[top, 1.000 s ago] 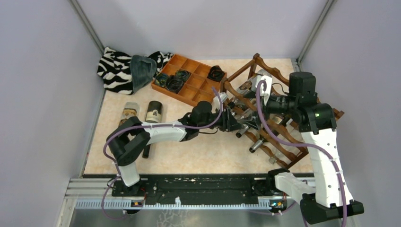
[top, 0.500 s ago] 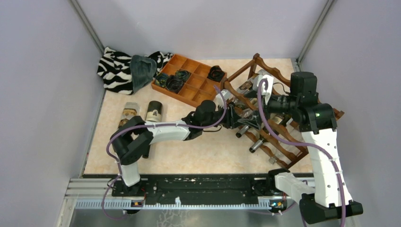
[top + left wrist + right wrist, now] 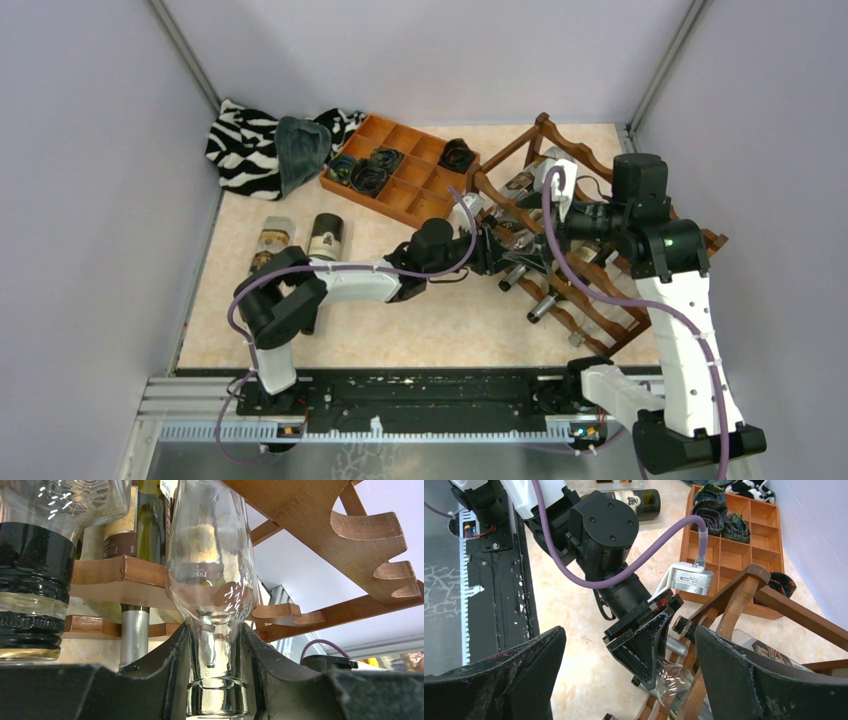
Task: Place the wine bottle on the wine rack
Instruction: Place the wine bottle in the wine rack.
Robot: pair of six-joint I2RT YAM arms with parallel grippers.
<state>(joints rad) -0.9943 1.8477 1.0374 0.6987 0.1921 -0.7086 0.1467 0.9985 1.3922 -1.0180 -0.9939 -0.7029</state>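
Clear wine bottle (image 3: 212, 570), neck clamped in left pincer (image 3: 213, 647) — body within wine rack (image 3: 310, 510), right pincer (image 3: 630, 680) wide apart

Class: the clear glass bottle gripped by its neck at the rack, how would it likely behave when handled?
The clear bottle looks empty, probably light, yet rigid and breakable. Its smooth neck may slip in the left hand. Being round, it would likely roll unless cradled by the wine rack.
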